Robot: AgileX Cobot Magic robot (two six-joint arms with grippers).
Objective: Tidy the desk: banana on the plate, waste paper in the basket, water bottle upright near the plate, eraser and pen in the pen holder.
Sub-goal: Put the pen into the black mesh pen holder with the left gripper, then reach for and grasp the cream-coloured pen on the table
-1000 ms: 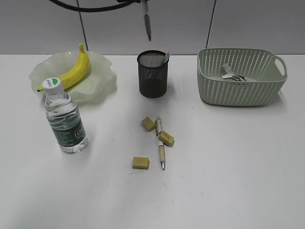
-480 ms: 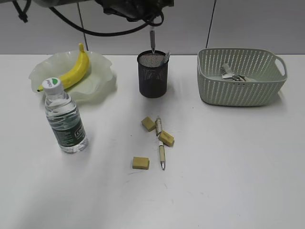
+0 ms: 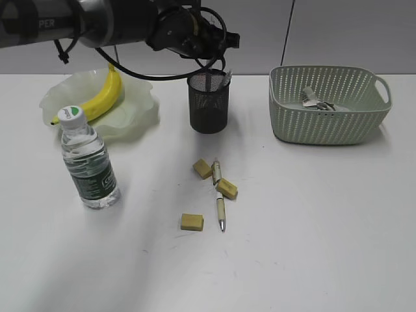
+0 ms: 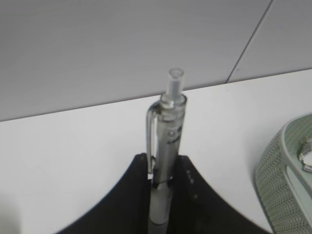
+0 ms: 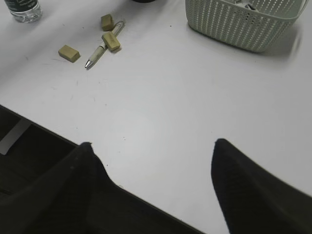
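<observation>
— what lies behind the work surface?

— a plain grey wall (image 3: 338, 32), flat and unmarked, meeting the far edge of a broad white tabletop (image 3: 312, 247) in a straight line. two thin dark seams run down it.

— and the light?

— even and soft, from above; shadows on the white surface are faint. a dark edge (image 5: 29, 161) shows below the table's near side in the right wrist view.

Desk (image 3: 312, 221) is plain matt white, pen holder (image 3: 208, 104) is black wire mesh, plate (image 3: 133, 107) looks glassy and translucent, basket (image 3: 325, 123) is perforated matt plastic, bottle (image 3: 88, 162) clear plastic.
</observation>
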